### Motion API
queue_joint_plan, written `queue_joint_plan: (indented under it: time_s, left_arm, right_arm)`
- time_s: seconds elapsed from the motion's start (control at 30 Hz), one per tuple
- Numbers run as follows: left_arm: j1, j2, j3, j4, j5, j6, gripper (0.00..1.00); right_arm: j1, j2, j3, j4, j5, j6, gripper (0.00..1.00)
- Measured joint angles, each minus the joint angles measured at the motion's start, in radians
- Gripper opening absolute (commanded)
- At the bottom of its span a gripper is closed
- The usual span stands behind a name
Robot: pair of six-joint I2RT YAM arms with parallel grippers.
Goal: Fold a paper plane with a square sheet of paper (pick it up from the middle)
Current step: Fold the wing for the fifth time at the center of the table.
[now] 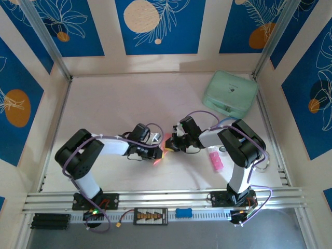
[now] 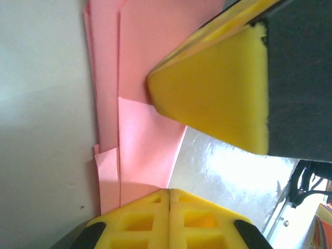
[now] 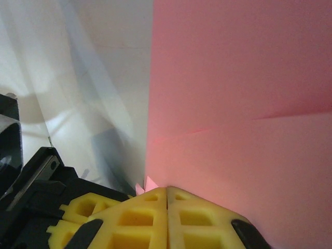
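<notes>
The salmon-pink sheet of paper (image 1: 164,149) sits between my two grippers at the table's middle. In the left wrist view it shows as several overlapping folded layers (image 2: 140,135) with straight creases. My left gripper (image 2: 169,193) is shut, and the paper runs under its closed jaws. The right gripper's yellow finger (image 2: 218,98) presses on the paper from the upper right. In the right wrist view the paper (image 3: 238,93) stands as a broad pink face, and my right gripper (image 3: 167,191) is shut on its lower edge. Whether it has the paper plane's shape I cannot tell.
A mint-green rounded case (image 1: 230,93) lies at the back right. A small bright-pink stick-shaped object (image 1: 215,160) lies beside the right arm. Aluminium rails (image 1: 166,199) run along the near edge, and panelled walls (image 1: 155,26) close in the table.
</notes>
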State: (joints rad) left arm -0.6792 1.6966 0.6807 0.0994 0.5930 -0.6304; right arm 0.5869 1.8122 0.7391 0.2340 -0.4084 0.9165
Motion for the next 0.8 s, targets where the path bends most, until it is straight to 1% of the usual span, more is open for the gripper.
queue_joint_plan:
  time_s: [0.27,0.53,0.67,0.8]
  left_arm:
    - [0.0,-0.065,-0.063,0.004,-0.026,0.03,0.11]
    - [0.0,-0.164,-0.073,-0.098,-0.044,0.037,0.11]
    - [0.0,-0.185,-0.045,-0.11,-0.036,0.037,0.11]
    - [-0.004,-0.176,-0.018,-0.072,0.004,0.029,0.12]
  right_arm:
    - [0.0,0.0,0.001,-0.003,-0.003,0.0,0.08]
    - [0.0,0.0,0.001,-0.003,-0.003,0.0,0.09]
    - [0.0,0.0,0.001,-0.003,-0.003,0.0,0.09]
    - [0.0,0.0,0.001,-0.003,-0.003,0.0,0.09]
